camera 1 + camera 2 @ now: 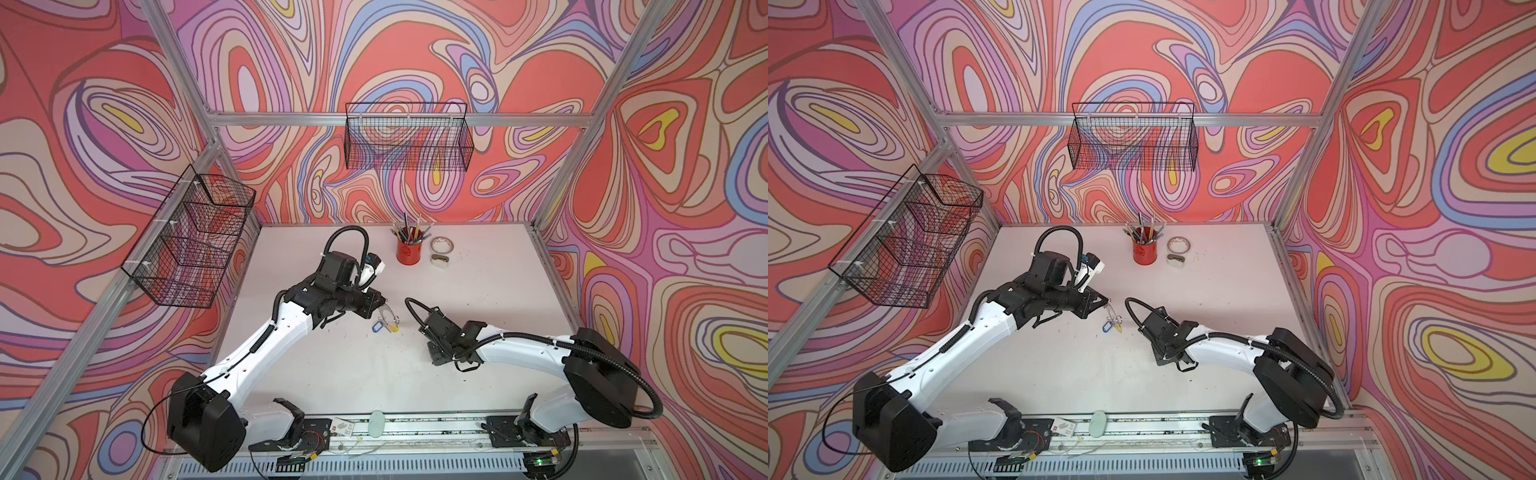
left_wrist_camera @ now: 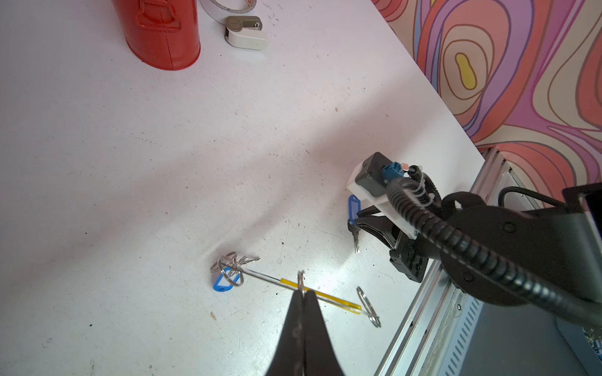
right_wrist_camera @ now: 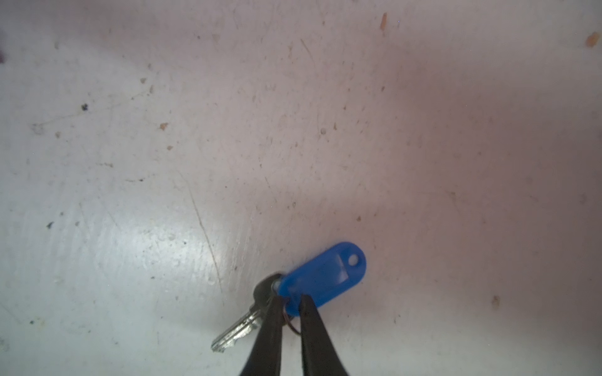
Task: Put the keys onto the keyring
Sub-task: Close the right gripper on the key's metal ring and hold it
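Top view: the left end effector [image 1: 385, 311] held the keyring [image 1: 391, 323] at mid-desk [image 1: 332, 374]. Left wrist: its jaws were pinched shut on a keyring loop, with one key [image 2: 224, 283] at the ring's far end. Right wrist: the right end effector [image 3: 288, 304], narrowly parted, straddled the second key [image 3: 325, 276] on the desk; whether it gripped was unclear.

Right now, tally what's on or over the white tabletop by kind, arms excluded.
Blue-tagged keys: 2
Keyring: 1
Red pencil cup: 1
Tape roll: 1
Small beige gadget: 1
Total: 6
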You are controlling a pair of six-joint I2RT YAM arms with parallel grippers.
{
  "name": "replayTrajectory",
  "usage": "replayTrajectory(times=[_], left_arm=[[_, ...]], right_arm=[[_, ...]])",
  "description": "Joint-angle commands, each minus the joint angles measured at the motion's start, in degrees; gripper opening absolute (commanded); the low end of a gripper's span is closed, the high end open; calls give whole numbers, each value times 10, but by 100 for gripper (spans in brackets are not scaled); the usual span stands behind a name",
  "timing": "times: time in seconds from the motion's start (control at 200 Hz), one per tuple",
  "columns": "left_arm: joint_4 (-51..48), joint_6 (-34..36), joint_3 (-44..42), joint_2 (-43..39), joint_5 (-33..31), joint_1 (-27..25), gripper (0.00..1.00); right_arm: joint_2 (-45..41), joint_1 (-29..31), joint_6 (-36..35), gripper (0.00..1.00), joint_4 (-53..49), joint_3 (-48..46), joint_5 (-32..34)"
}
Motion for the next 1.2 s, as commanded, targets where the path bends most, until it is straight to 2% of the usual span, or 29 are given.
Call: replayTrajectory(times=[0.0, 0.145, 0.22, 0.26, 0.491, 0.641, 0.731, 0.986, 1.197], left_arm=[[15, -5, -4, 5, 11, 3, 0], [14, -5, -3, 7, 12, 4, 0], [14, -5, -3, 7, 11, 4, 0], [15, -5, -4, 9, 11, 3, 0], [16, -6, -4, 12, 15, 3, 0], [15, -5, -4, 13, 16, 4, 0], [17, -5, -4, 14, 17, 4, 0], [15, -4, -7, 11, 16, 4, 0], [16, -5, -6, 13, 17, 4, 0]], right_arm=[[1, 5, 2, 11, -13, 10, 16], [2, 6, 3, 10, -15, 11, 23], [4, 6, 3, 23, -17, 14, 25], [1, 7, 1, 26, -15, 13, 23], [-1, 11, -2, 24, -23, 15, 17], [-10, 19, -5, 32, -21, 13, 1], [-1, 22, -6, 31, -22, 9, 3], [15, 22, 1, 20, -36, 19, 32], [20, 26, 2, 26, -36, 21, 35]])
